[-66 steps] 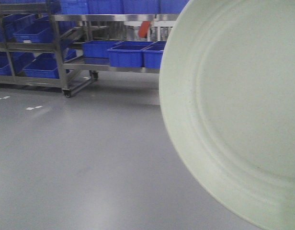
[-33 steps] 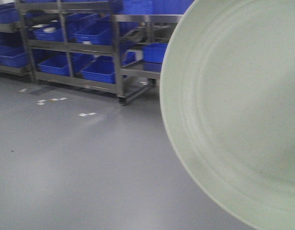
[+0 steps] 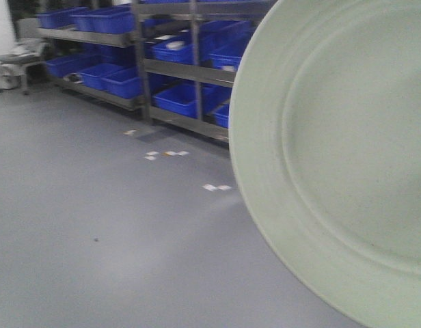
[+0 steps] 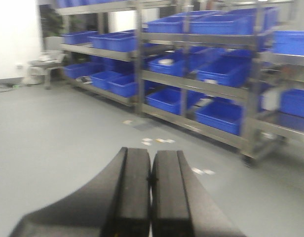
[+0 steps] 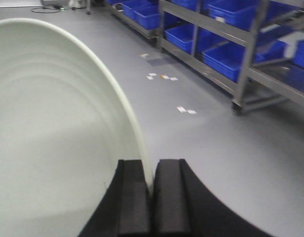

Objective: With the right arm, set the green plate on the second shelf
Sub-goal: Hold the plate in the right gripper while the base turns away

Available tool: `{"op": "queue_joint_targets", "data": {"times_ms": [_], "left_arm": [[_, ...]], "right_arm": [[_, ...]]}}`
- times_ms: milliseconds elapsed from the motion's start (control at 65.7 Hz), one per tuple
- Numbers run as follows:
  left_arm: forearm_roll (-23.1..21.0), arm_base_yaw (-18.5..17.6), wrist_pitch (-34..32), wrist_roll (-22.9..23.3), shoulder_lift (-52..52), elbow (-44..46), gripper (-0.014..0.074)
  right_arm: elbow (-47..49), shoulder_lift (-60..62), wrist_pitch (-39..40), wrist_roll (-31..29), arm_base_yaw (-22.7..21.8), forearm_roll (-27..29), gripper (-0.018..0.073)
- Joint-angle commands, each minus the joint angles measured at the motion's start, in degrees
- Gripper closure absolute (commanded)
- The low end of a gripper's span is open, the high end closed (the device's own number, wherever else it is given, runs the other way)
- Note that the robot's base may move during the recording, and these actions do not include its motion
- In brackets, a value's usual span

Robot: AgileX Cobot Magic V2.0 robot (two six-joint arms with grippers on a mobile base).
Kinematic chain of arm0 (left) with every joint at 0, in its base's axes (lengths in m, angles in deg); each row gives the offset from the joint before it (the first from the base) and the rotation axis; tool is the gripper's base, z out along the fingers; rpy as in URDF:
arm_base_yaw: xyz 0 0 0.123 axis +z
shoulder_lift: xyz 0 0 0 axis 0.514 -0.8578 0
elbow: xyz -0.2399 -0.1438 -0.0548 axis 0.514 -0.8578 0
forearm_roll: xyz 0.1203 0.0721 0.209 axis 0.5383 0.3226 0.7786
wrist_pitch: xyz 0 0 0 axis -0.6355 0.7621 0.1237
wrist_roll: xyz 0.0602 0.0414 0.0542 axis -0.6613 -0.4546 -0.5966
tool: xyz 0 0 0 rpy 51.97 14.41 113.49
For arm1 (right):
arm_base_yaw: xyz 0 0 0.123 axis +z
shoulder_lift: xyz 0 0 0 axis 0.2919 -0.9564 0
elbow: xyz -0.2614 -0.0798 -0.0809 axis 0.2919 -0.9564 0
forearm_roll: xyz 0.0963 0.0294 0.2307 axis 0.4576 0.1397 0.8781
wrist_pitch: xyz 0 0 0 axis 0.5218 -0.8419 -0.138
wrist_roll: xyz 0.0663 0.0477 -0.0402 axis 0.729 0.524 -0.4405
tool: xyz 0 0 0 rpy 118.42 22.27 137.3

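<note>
Racks (image 3: 190, 72) of blue bins (image 3: 180, 99) have swung rightward across the front view. Green plate (image 3: 347, 157) stays close up, its rim pinched by the right hand (image 5: 151, 185). Left hand (image 4: 151, 182) is pressed together, empty.

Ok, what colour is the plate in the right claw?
The green plate is plain pale mint; best in the front-facing view.

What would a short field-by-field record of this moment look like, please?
Held object: green plate, its face turned toward the front camera and filling the right of that view
Right arm: right gripper shut on the plate's rim
Left arm: left gripper shut, nothing between its fingers
Shelving: metal racks ahead, across the grey floor
On the racks: blue bins on several levels
Task state: plate not yet on any shelf
</note>
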Motion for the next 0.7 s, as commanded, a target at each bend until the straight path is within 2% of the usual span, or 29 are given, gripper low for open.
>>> {"op": "queue_joint_targets", "data": {"times_ms": [0, 685], "left_arm": [[-0.4, 0.0, -4.7, 0.4, 0.2, -2.4, 0.0466], [-0.4, 0.0, -4.7, 0.4, 0.2, -2.4, 0.0466]], "right_arm": [[2.0, -0.4, 5.5, 0.4, 0.0, -0.1, 0.0506], [2.0, -0.4, 5.5, 0.4, 0.0, -0.1, 0.0506]]}}
